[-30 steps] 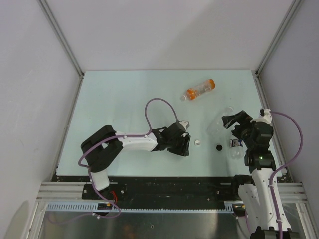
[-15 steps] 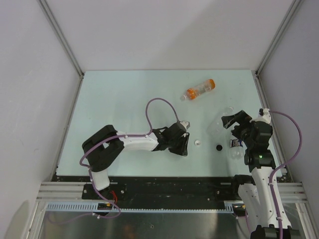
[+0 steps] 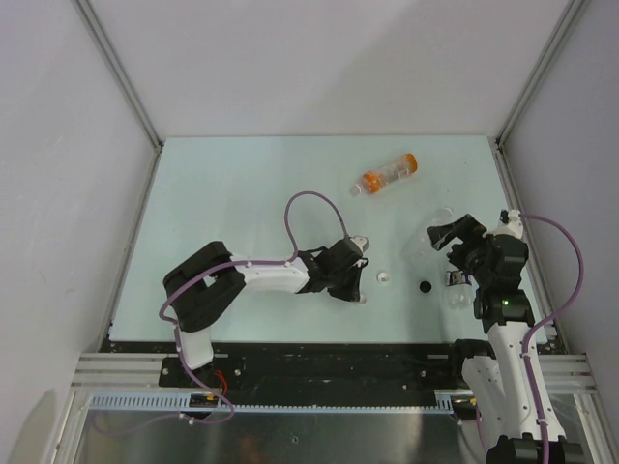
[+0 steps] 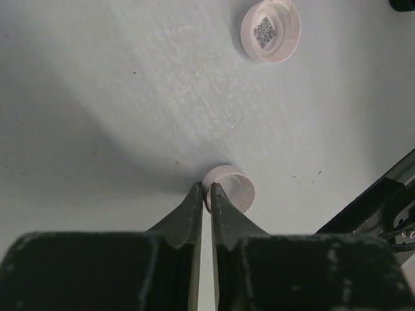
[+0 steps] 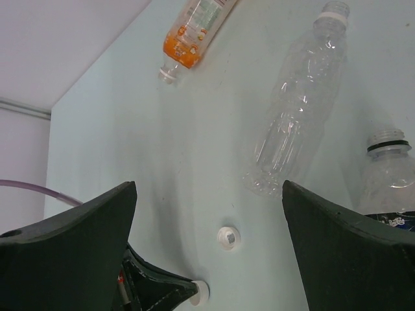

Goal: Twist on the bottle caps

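Changed: left gripper (image 4: 207,189) closed, pinching rim of small round white plastic screw cap (image 4: 231,188).
Other: right gripper (image 5: 209,194) spread.
Next: likely lift cap.

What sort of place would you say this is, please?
Probably a lab robot cell: white panel walls on aluminium framing enclose a pale table, two arms are bolted at its near edge, and bottles with loose caps lie out as props.

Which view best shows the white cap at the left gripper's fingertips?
Left wrist: the white cap is large and sharp, its wall nipped by the left gripper. Top external shows only a speck; right wrist, a small bit at the bottom edge.
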You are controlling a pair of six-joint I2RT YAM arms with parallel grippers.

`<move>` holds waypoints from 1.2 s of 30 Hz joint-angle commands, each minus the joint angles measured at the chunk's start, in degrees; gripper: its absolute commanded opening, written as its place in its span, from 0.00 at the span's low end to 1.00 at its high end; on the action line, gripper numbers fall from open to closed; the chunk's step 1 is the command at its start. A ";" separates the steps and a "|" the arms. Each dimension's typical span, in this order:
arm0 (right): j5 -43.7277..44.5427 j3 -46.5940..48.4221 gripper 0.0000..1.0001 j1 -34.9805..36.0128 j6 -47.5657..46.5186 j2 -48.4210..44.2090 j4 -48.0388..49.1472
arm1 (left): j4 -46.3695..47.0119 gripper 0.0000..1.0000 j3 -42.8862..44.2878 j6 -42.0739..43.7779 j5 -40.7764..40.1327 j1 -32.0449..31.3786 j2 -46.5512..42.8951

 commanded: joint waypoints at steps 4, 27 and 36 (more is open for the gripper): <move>-7.34 1.88 0.98 -0.24 -1.62 0.66 2.45 | -0.08 0.01 0.95 1.88 0.18 -0.33 0.13; -36.88 2.50 0.94 30.29 34.00 14.05 53.76 | 52.14 0.00 -35.24 22.46 -10.13 0.05 -59.86; -35.89 5.80 0.88 40.40 38.54 25.56 65.17 | 57.64 0.00 -39.07 23.24 -5.77 0.04 -64.13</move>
